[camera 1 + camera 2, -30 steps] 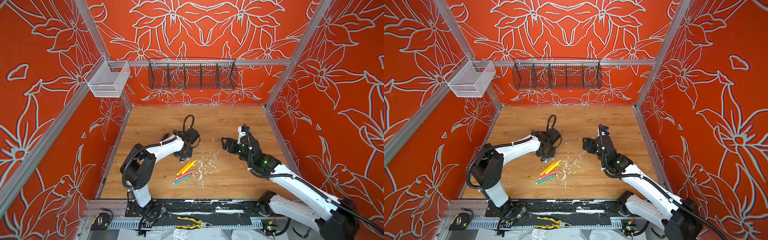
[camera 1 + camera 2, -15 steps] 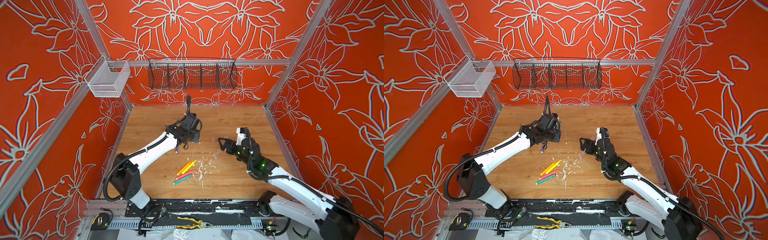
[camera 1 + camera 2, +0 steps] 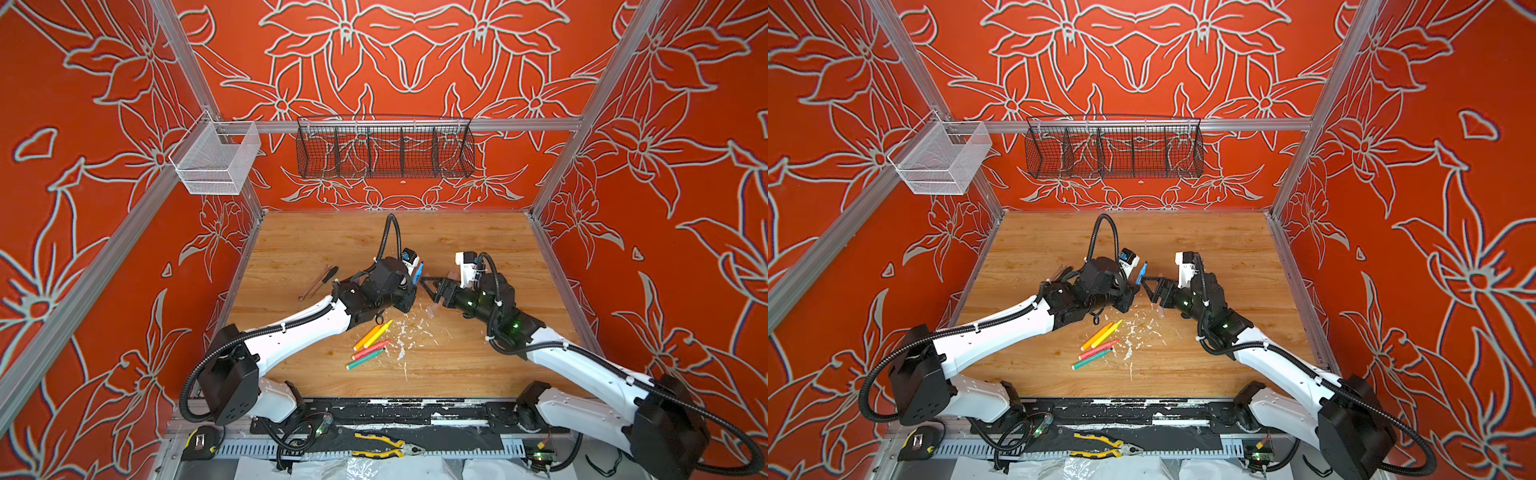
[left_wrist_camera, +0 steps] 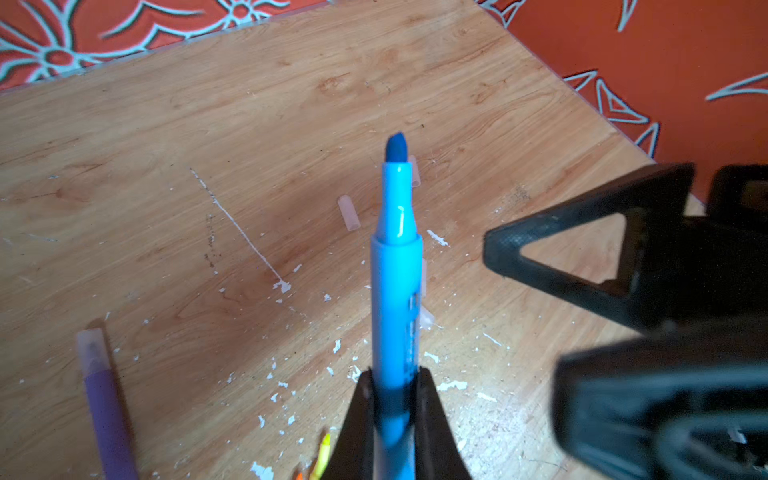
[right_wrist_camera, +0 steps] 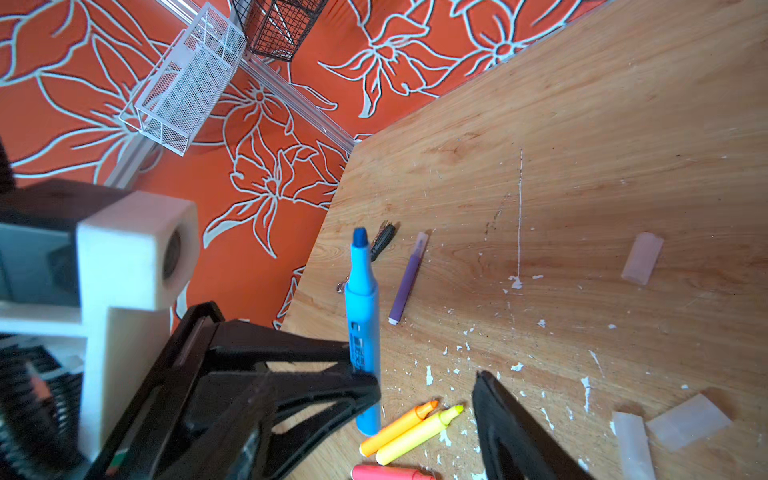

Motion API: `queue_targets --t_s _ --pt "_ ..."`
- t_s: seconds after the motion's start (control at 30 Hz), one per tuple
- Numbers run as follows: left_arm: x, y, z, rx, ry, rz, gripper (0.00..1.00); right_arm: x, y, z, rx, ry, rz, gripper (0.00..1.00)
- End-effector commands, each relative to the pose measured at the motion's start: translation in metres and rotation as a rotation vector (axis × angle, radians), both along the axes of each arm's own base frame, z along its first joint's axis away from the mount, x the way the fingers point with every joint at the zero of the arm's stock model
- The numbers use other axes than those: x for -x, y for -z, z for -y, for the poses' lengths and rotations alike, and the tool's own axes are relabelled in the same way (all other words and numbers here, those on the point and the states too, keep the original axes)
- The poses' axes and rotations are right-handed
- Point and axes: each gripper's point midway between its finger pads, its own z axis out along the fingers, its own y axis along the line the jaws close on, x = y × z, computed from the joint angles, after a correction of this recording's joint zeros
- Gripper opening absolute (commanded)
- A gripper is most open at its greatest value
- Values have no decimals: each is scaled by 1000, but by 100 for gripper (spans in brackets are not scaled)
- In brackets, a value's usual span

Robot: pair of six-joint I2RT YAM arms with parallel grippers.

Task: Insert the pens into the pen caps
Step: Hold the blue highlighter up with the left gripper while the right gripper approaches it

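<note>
My left gripper (image 4: 395, 378) is shut on the blue pen (image 4: 397, 270) and holds it off the table, bare tip up, in both top views (image 3: 419, 272) (image 3: 1142, 272). Its barrel also shows in the right wrist view (image 5: 361, 299). My right gripper (image 3: 430, 291) (image 5: 426, 384) is open, one fingertip close beside that barrel, gripping nothing. Orange (image 3: 368, 336), yellow (image 3: 380, 330), pink-red (image 3: 370, 349) and green (image 3: 365, 359) pens lie together on the table. A purple pen (image 4: 104, 395) lies apart, a cap on its tip. Loose pen caps (image 4: 348, 212) (image 5: 642, 257) (image 5: 688, 422) lie nearby.
White flecks (image 3: 401, 336) litter the wood by the pens. A metal tool (image 3: 318, 282) lies left of my left arm. A black wire basket (image 3: 384, 151) and a white mesh basket (image 3: 216, 162) hang on the walls. Yellow-handled pliers (image 3: 386, 446) lie in front of the table.
My left gripper has carried the blue pen up and over to the middle of the table. The right gripper has moved left to meet it, its jaws somewhat narrower.
</note>
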Motion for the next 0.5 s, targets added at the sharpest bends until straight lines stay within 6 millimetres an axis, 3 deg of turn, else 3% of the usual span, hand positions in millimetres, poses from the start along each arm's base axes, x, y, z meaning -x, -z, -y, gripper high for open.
queue_targets --t_s 0.0,0.17,0.33,0.47 --pt "11 -24 16 57 82 72 0 -1 2 -4 -10 -12 -9 71" --pt "22 -23 28 45 128 89 0 -4 6 -5 -1 -10 -19 65" --pt "19 -17 30 20 119 90 0 -5 8 -3 10 5 -22 41" --pt "16 -13 30 4 113 91 0 -5 10 -3 12 4 -27 34"
